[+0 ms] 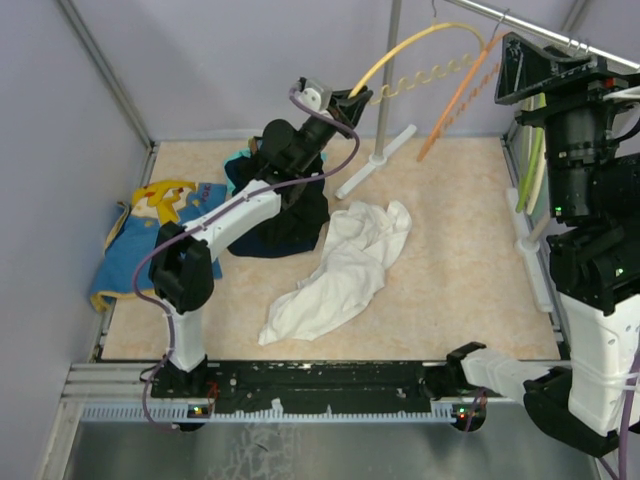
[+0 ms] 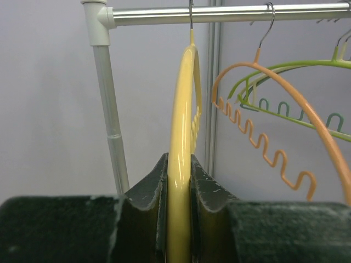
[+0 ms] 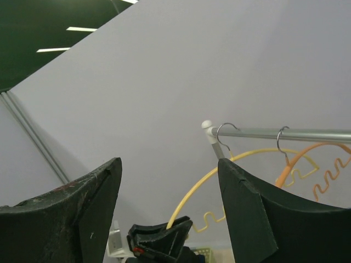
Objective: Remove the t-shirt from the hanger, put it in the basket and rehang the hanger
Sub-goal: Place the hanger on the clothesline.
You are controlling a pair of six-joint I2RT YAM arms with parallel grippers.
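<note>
The yellow hanger [image 1: 420, 45] hangs bare by its hook on the metal rail [image 1: 540, 22]. My left gripper [image 1: 352, 100] is raised and shut on the hanger's lower left end; in the left wrist view the jaws [image 2: 179, 161] clamp the yellow bar [image 2: 184, 98]. A white t-shirt [image 1: 345, 265] lies crumpled on the table, off the hanger. My right gripper [image 1: 515, 65] is held high by the rail, open and empty; in its wrist view [image 3: 170, 164] the hanger [image 3: 203, 183] and the left gripper [image 3: 162, 238] show between its fingers.
An orange hanger [image 1: 460, 95] and green hangers [image 2: 285, 104] hang on the same rail. The rack's pole [image 1: 388, 80] and white foot [image 1: 375, 162] stand at the back. A dark garment [image 1: 285, 220] and a blue and yellow garment [image 1: 160, 225] lie at the left.
</note>
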